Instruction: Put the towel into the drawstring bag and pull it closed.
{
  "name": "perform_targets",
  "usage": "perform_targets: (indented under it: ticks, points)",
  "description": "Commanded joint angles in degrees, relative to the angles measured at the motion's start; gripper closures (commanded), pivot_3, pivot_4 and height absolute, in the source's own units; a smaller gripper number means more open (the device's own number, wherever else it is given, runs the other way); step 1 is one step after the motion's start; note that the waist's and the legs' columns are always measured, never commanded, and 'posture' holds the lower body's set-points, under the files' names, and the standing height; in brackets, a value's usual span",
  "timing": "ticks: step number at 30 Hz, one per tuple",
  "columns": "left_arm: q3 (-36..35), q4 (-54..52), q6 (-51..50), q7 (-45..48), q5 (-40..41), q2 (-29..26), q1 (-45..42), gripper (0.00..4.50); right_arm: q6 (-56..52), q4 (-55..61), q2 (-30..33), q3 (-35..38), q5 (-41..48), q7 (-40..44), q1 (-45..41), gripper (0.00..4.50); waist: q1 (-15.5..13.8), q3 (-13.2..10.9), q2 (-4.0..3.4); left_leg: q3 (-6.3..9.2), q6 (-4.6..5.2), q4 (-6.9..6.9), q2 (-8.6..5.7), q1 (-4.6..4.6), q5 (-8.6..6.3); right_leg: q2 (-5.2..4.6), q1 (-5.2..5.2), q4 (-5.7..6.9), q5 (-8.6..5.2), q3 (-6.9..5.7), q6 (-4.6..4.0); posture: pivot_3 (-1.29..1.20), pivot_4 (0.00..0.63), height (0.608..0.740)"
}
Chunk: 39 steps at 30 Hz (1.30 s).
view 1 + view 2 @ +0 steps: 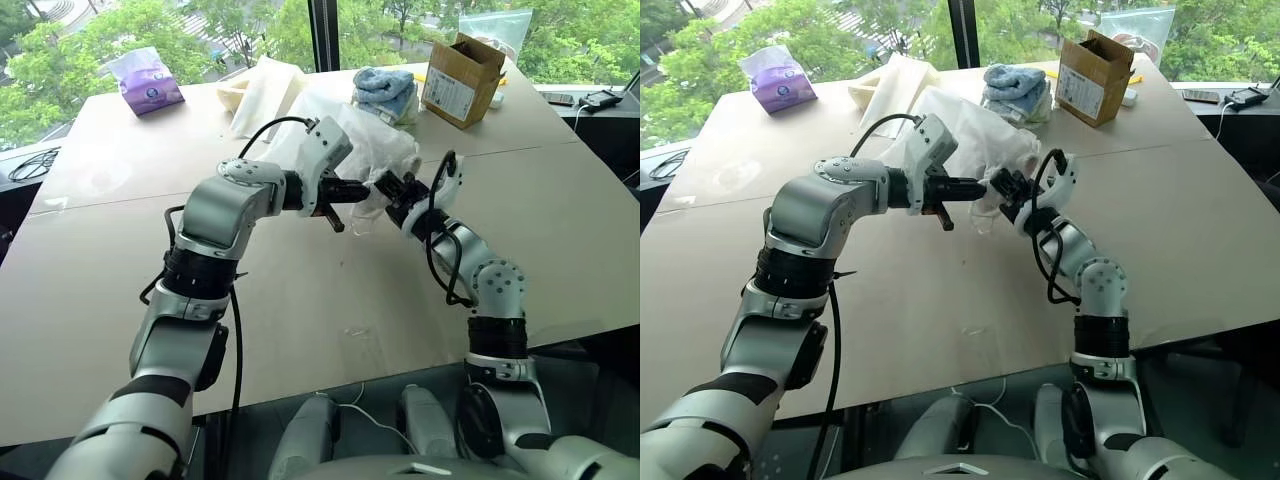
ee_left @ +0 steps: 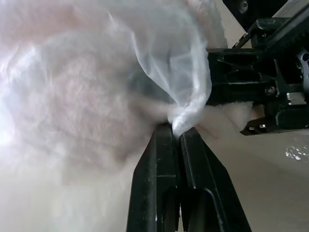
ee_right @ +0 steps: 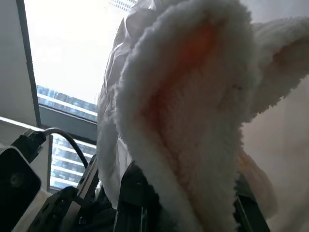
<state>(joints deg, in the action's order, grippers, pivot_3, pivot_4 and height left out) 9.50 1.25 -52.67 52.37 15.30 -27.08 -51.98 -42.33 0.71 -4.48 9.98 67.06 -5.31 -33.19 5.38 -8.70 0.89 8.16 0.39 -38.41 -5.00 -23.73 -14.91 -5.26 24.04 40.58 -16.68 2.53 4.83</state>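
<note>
**Both grippers on bag and towel, mid-table**

I see my left gripper [image 2: 175, 133] pressed together on a gathered bit of the drawstring bag [image 1: 360, 135], pinching the thin white fabric. My right gripper [image 1: 392, 188] is clamped on the towel [image 3: 193, 125], whose fluffy cream folds sit right against the bag's fabric. Both meet above the table [image 1: 300, 300], bag bulging behind them toward the window.

Both arms reach forward and bend inward, so the hands nearly meet. The left hand [image 1: 362, 190] points toward 3 o'clock, its fingers pinched together. The right hand [image 1: 388, 187] points toward 10 o'clock, its fingers nearly closed.
</note>
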Motion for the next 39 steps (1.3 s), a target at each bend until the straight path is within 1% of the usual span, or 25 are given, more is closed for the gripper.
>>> perform_targets:
  ticks: [1,4,5,7,8,10,11,13,15,18,19,20,21,22,24,25,28,30,31,33,34,35,36,38,39]
  points:
    - [-1.8,-0.2,7.0,-1.0,-0.2,0.5,-2.9,4.48,4.2,-3.9,-1.4,0.3,-5.1,-0.5,-3.1,4.50,0.2,0.0,0.00,-0.02,0.00,0.00,0.01,0.03,0.00,0.00,0.00,0.02,0.00,0.02,0.00,0.00,0.150,0.740]
    - [-2.7,0.7,9.7,-1.3,0.1,0.7,-2.8,4.48,-4.0,0.9,3.6,-8.7,-7.0,10.4,-0.1,4.50,0.0,0.0,-0.01,-0.04,-0.02,0.00,0.01,0.02,0.01,0.01,0.00,0.00,0.00,0.03,0.00,0.00,0.150,0.740]
    - [-2.6,0.6,10.4,-0.8,0.3,0.4,-2.8,4.48,-2.6,-0.3,3.2,-7.8,-8.1,9.6,-0.4,4.50,0.1,0.0,-0.01,-0.05,-0.01,0.01,0.01,0.02,0.01,0.00,-0.01,-0.01,0.00,0.03,0.00,0.00,0.150,0.740]
    - [-2.9,0.4,12.2,0.3,0.7,-0.2,-2.8,4.48,2.5,-6.5,1.2,-2.1,-9.6,4.4,-2.9,4.50,0.4,0.0,-0.01,-0.06,-0.01,0.05,0.02,0.01,0.01,0.00,0.01,-0.04,0.00,0.06,0.00,0.00,0.150,0.740]
    - [-3.3,0.4,12.4,0.2,1.0,-0.2,-3.0,4.48,2.5,-7.5,1.3,-1.5,-10.1,4.9,-3.5,4.50,0.4,0.0,-0.01,-0.09,-0.02,0.06,0.03,0.02,0.01,0.01,0.02,-0.03,0.00,0.09,0.00,0.00,0.150,0.740]
    - [-4.3,0.3,11.4,0.0,2.0,-0.1,-3.5,4.48,-2.2,-4.4,2.5,-4.8,-9.1,10.9,-2.8,4.50,0.0,0.0,-0.01,-0.08,-0.02,0.04,0.04,0.03,0.01,0.01,0.02,0.01,0.00,0.08,0.00,0.00,0.150,0.740]
    - [-4.2,-0.2,11.0,0.3,2.4,-0.3,-3.3,4.48,-1.4,-3.2,2.5,-5.9,-10.4,12.8,-2.7,4.50,-0.1,0.0,-0.01,-0.07,-0.02,0.02,0.03,0.02,0.01,0.01,0.01,-0.01,0.00,0.07,0.00,0.00,0.150,0.740]
    - [-3.8,-1.5,10.7,1.4,3.2,-1.0,-2.5,4.48,4.2,-8.5,0.1,-0.6,-11.7,7.4,-5.3,4.50,0.1,0.0,-0.01,-0.05,-0.02,0.02,0.01,0.00,0.01,0.00,0.01,-0.06,0.00,0.05,0.00,0.00,0.150,0.740]
    - [-3.7,-2.5,9.7,1.7,4.1,-1.4,-1.8,4.48,5.5,-11.2,-0.5,1.7,-12.3,6.8,-6.6,4.50,0.1,0.0,-0.02,-0.05,-0.02,0.03,0.02,0.02,0.01,0.00,0.00,-0.03,0.00,0.06,0.00,0.00,0.150,0.740]
    - [-3.2,-4.1,7.8,2.5,5.4,-2.2,-0.4,4.48,-0.7,-4.1,0.5,-4.3,-11.5,14.8,-3.8,4.50,0.1,0.0,-0.02,-0.03,-0.02,0.04,0.02,0.01,0.01,0.00,0.01,-0.03,0.00,0.04,0.00,0.00,0.150,0.740]
    - [-2.9,-4.6,7.9,3.0,5.7,-2.6,0.3,4.48,1.0,-4.3,0.0,-3.4,-12.4,14.1,-4.1,4.50,0.2,0.0,-0.02,-0.02,-0.02,0.06,0.02,0.00,0.01,0.00,0.01,-0.07,0.00,0.03,0.00,0.00,0.150,0.740]
    - [-2.8,-4.8,7.5,3.1,6.0,-2.7,0.9,4.48,4.0,-7.5,-1.1,0.5,-12.5,10.0,-5.6,4.50,0.5,0.0,-0.02,-0.02,-0.02,0.08,0.02,0.00,0.01,0.00,0.01,-0.08,0.00,0.04,0.00,0.00,0.150,0.740]
    - [-2.7,-4.9,7.2,3.0,6.3,-2.6,1.2,4.48,3.8,-7.9,-0.9,0.6,-12.8,10.6,-5.9,4.50,0.5,0.0,-0.02,-0.05,-0.02,0.10,0.03,0.03,0.01,0.01,0.02,-0.08,0.00,0.09,0.00,0.00,0.150,0.740]
    - [-2.7,-5.0,7.0,2.9,6.5,-2.4,1.4,4.48,3.1,-8.0,-0.6,0.4,-13.0,11.5,-6.1,4.50,0.4,0.0,-0.03,-0.03,-0.02,0.09,0.03,0.03,0.01,0.01,0.02,-0.04,0.00,0.08,0.00,0.00,0.150,0.740]
    - [-2.6,-5.5,6.3,3.0,7.4,-1.9,1.5,4.48,-2.2,-3.5,0.4,-4.7,-12.4,16.4,-4.3,4.50,0.1,0.0,-0.02,0.00,-0.02,0.05,0.03,0.02,0.01,0.02,0.01,-0.05,0.00,0.05,0.00,0.00,0.150,0.740]
    - [-2.7,-5.8,6.0,3.2,8.1,-1.6,1.6,4.48,-0.5,-2.8,0.2,-5.6,-14.6,16.1,-3.8,4.50,0.1,0.0,-0.02,0.00,-0.02,0.04,0.02,0.01,0.01,0.02,0.01,-0.06,0.00,0.04,0.00,0.00,0.150,0.740]
    - [-3.7,-6.3,4.6,3.2,10.3,-0.9,1.3,4.48,1.7,-4.6,0.0,-3.4,-16.1,14.8,-4.2,4.50,0.2,0.0,-0.03,0.00,-0.02,0.05,0.02,0.02,0.01,0.02,0.01,-0.05,0.00,0.06,0.00,0.00,0.150,0.740]
    - [-4.4,-6.1,3.5,3.0,11.5,-0.5,1.0,4.48,-2.0,-1.5,1.5,-5.9,-15.0,18.8,-3.0,4.50,0.1,0.0,-0.03,0.01,-0.02,0.05,0.02,0.02,0.01,0.02,0.01,-0.05,0.00,0.04,0.00,0.00,0.150,0.740]
    - [-4.6,-6.0,3.2,2.9,11.9,-0.5,0.9,4.48,-0.7,-0.6,1.3,-6.1,-15.7,19.5,-2.7,4.50,0.1,0.0,-0.02,0.01,-0.02,0.04,0.02,0.01,0.01,0.01,0.01,-0.05,0.00,0.04,0.00,0.00,0.150,0.740]
    - [-4.9,-5.5,3.1,2.8,12.4,-0.8,1.0,4.48,5.5,-5.9,-2.2,2.5,-13.3,11.8,-5.9,4.50,0.2,0.0,-0.03,0.01,-0.02,0.04,0.02,0.01,0.01,0.01,0.01,-0.06,0.00,0.04,0.00,0.00,0.150,0.740]
    - [-5.4,-5.1,2.7,2.3,12.9,-0.7,1.0,4.48,7.9,-8.3,-3.7,6.4,-11.3,9.2,-7.4,4.50,0.3,0.0,-0.03,-0.01,-0.02,0.05,0.03,0.05,0.01,0.02,0.01,-0.02,0.00,0.07,0.00,0.00,0.150,0.740]
    - [-5.9,-4.7,2.3,1.8,13.3,-0.5,1.0,4.48,7.6,-8.8,-4.4,7.9,-9.7,8.9,-7.8,4.50,0.1,0.0,-0.05,-0.01,-0.03,0.05,0.03,0.07,0.02,0.02,0.01,0.02,0.00,0.07,0.00,0.00,0.150,0.740]
    - [-6.2,-4.5,1.9,1.2,13.7,-0.3,1.0,4.48,5.5,-7.4,-4.2,6.3,-9.5,10.6,-7.0,4.50,-0.1,0.0,-0.04,0.01,-0.06,0.05,0.02,0.07,0.04,0.02,0.00,0.02,0.00,0.06,0.00,0.00,0.150,0.740]
    - [-7.1,-4.6,0.7,0.6,15.1,0.4,1.0,4.48,1.1,-2.3,-1.3,-1.9,-12.8,17.3,-3.5,4.50,0.0,0.0,-0.05,0.06,-0.06,0.04,0.02,0.04,0.03,0.02,-0.01,-0.04,0.00,0.01,0.00,0.00,0.150,0.740]
    - [-7.4,-4.7,0.3,0.4,15.6,0.6,1.0,4.48,1.3,-1.0,-0.8,-3.5,-14.0,18.7,-2.5,4.50,0.3,0.0,-0.05,0.04,-0.06,0.09,0.02,0.03,0.03,0.01,0.00,-0.09,0.00,0.03,0.00,0.00,0.150,0.740]
